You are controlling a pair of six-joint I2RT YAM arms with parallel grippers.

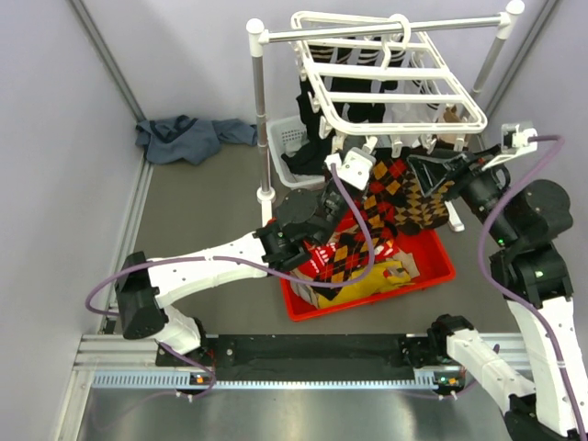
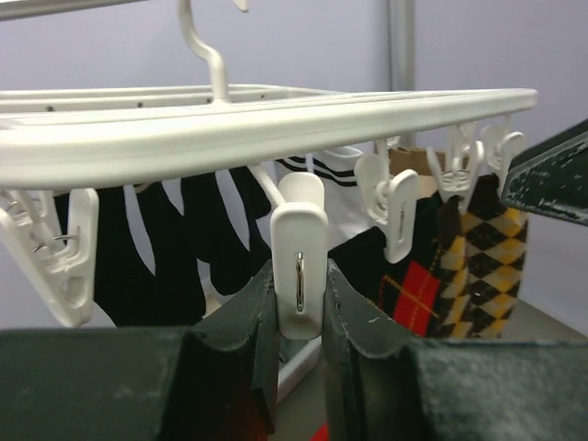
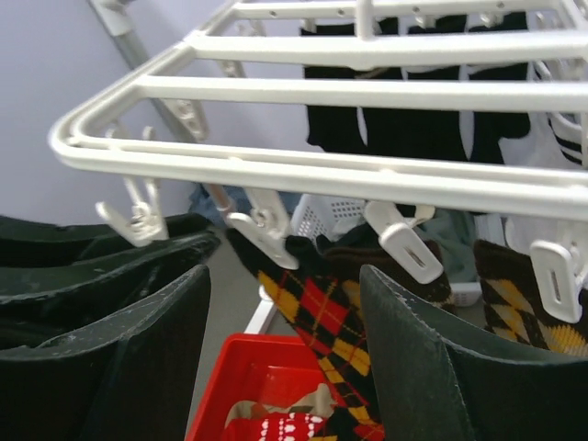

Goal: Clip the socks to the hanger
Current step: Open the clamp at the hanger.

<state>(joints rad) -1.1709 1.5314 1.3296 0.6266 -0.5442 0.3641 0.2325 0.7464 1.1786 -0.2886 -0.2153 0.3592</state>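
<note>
Our left hand (image 2: 299, 285) reaches up under the hanger (image 2: 276, 129). Its two fingers (image 2: 243, 340) press on both sides of one white clip (image 2: 299, 239), so this hand is narrow and holds the clip. We think it squeezes there to make the clip's mouth open, so a sock can go in. The clip hangs straight down from the bar just above the hand.

Our right hand (image 3: 285, 276) is wide and holds nothing. It moves just under the front bar of the hanger, near the other clips. We think it stays close to help with the next sock.

The hanger lies flat, like a little ladder on its side. Its long bars run across above both hands, and its hook points up. It hangs high so the socks can dangle free.

Some socks (image 1: 395, 197) are on clips already. From the left hand, a black and red sock (image 2: 409, 285) and a tan one (image 2: 491, 248) hang to the right, a bit farther back. They are long and point straight down, with the top end in the clip.

More socks (image 1: 340, 257) lie in a heap in the red tub (image 1: 432, 266), below both hands. These are bunched up, so we cannot tell which way they point.
</note>
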